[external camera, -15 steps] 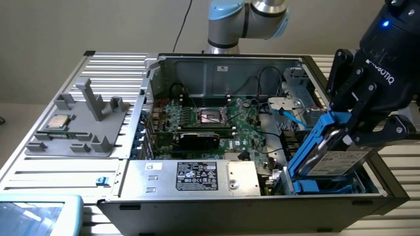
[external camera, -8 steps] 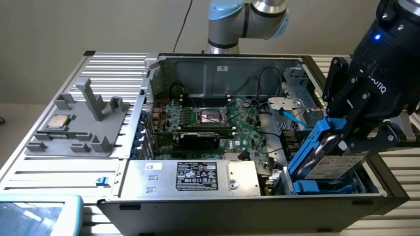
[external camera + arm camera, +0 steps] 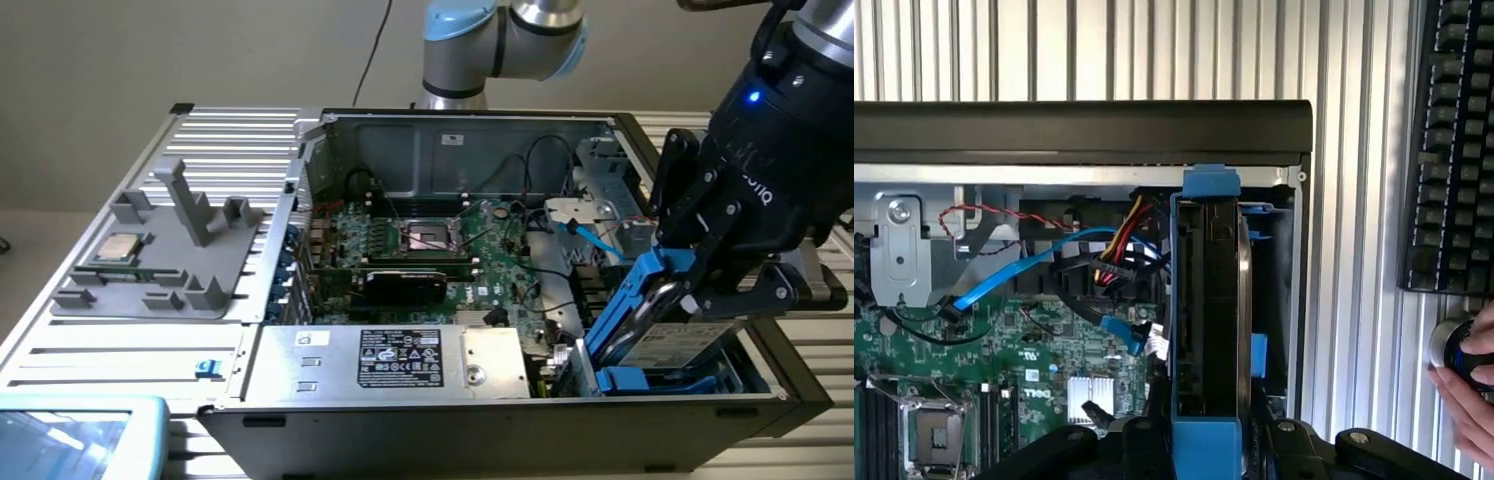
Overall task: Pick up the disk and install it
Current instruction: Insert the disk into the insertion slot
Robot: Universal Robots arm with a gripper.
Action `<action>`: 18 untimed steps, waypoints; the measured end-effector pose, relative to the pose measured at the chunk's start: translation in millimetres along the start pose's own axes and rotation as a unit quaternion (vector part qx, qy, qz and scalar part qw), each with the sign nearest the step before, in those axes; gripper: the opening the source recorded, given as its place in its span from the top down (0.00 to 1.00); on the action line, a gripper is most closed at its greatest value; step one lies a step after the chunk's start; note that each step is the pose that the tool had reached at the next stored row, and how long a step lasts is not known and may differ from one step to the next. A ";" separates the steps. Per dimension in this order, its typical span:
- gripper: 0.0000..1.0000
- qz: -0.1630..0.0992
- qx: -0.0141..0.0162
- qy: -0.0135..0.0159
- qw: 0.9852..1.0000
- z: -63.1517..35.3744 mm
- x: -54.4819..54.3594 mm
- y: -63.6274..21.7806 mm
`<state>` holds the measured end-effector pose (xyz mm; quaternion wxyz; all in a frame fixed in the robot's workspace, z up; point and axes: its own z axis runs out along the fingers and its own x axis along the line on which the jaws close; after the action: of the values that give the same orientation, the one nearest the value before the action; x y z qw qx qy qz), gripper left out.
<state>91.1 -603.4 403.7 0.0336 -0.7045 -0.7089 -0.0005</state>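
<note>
Gripper (image 3: 710, 292) clamped on the disk (image 3: 665, 345), which stands on edge, partly down in the bay (image 3: 747, 375) at the case's (image 3: 441, 125) corner on the exterior view's right. Likely stiff, dense and shock-sensitive; hold it by the blue carrier rails, not the label face.

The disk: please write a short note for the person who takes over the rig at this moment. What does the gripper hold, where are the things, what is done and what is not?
Gripper: shut on the disk, holding it by its blue carrier.
Disk: on edge, with its lower end down in the drive bay, at the exterior view's right corner of the open computer case.
Done: the disk is picked up and is at the bay.
Left: it does not lie flat in the bay yet, so it is not installed.
Note: a person's hand is beside the case, near the keyboard.
</note>
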 end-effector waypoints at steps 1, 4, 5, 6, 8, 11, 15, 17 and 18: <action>0.63 -0.002 0.000 0.000 1.000 1.0 0.1 0.1; 0.63 -0.007 0.000 0.000 1.000 4.2 0.0 0.3; 0.63 -0.008 0.000 0.000 1.000 5.2 -0.1 0.4; 0.63 -0.010 0.000 0.000 1.000 6.0 -0.1 0.5; 0.63 -0.011 0.001 0.000 1.000 7.1 -0.1 0.5; 0.63 -0.012 0.001 0.000 1.000 9.1 -0.2 0.6; 0.63 -0.014 0.001 0.000 1.000 12.0 -0.4 0.8; 0.62 -0.014 0.001 0.001 1.000 13.2 -0.4 0.9; 0.56 -0.015 0.001 0.000 1.000 13.1 -0.5 0.9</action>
<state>91.3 -603.2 390.5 0.0344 -0.6941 -0.7190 -0.0008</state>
